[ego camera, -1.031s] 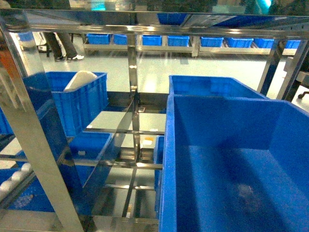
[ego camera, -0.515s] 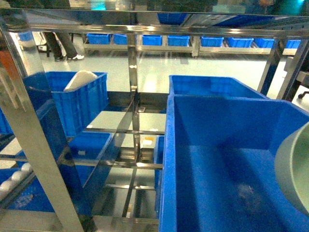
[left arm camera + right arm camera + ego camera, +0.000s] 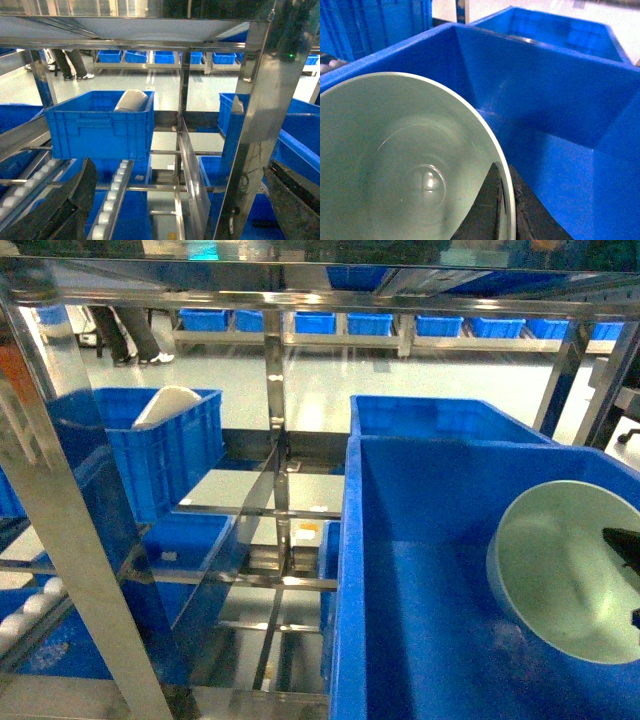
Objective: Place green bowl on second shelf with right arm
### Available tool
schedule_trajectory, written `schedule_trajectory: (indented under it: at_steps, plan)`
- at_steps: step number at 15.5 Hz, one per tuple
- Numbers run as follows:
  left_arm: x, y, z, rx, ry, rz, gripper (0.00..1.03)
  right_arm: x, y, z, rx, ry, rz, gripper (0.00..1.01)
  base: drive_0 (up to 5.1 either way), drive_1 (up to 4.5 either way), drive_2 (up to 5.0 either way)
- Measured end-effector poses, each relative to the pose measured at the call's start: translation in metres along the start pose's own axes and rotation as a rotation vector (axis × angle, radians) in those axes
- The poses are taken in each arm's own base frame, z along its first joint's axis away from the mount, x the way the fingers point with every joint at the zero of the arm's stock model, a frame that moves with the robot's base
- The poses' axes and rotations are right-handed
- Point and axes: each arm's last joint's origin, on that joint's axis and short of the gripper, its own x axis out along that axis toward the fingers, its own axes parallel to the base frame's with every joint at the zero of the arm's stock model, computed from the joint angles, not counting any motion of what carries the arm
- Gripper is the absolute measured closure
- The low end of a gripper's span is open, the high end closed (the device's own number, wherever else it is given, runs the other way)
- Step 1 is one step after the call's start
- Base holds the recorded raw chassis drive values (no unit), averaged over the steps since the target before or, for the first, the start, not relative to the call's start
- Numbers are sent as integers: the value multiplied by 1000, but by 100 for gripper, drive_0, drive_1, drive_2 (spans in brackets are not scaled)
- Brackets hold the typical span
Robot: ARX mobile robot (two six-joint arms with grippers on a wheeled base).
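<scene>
Green bowl tilted, mouth toward camera, above blue crate; pinched at rim by right fingers, mostly cropped. Left fingers spread wide.

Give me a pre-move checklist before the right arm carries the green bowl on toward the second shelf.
1. Grip on the green bowl: ok. A finger of the right gripper sits inside the rim, another outside.
2. Bowl contents: ok, it looks empty in the right wrist view.
3. Bowl position: not ok. It hangs over the open blue crate, not at the shelf.
4. Bowl attitude: cannot tell for sure; in the head view its mouth seems tipped toward the camera.
5. Left gripper: ok, open, holding nothing, facing the crate with the white domed object.
6. Landing spot on the second shelf: cannot tell, none clearly shown.
</scene>
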Motion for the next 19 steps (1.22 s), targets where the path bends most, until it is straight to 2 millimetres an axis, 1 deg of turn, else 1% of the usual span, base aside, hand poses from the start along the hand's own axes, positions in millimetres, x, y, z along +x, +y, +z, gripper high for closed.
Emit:
schedule_trajectory:
  at_steps: [1,2,3,4,8,9,12,15,16,18,19]
  plan:
    - [0,0,0,0,0,0,5,10,-2,0,4,27,10,99,0,0,0]
    - [0,0,0,0,0,0,5,51,-18,3,32,124,45,99,0,0,0]
    - [0,0,0,0,0,0,5,85,-39,13,38,181,59,99,0,0,0]
    - [0,0,0,0,0,0,5,96,-45,15,14,194,75,99,0,0,0]
    - [0,0,0,0,0,0,5,111,-47,-7,-5,273,138,99,0,0,0]
    - [0,0,0,0,0,0,5,113,-47,-9,-11,263,149,99,0,0,0]
    - [0,0,0,0,0,0,5,121,-43,-6,-23,245,167,99,0,0,0]
    - [0,0,0,0,0,0,5,124,-40,-8,-22,246,171,60,0,0,0]
    - [0,0,0,0,0,0,5,124,-41,-7,-27,232,166,51,0,0,0]
    - [0,0,0,0,0,0,5,114,-49,-13,-3,220,135,25,0,0,0]
    - [0,0,0,0,0,0,5,108,-53,-15,18,219,115,16,0,0,0]
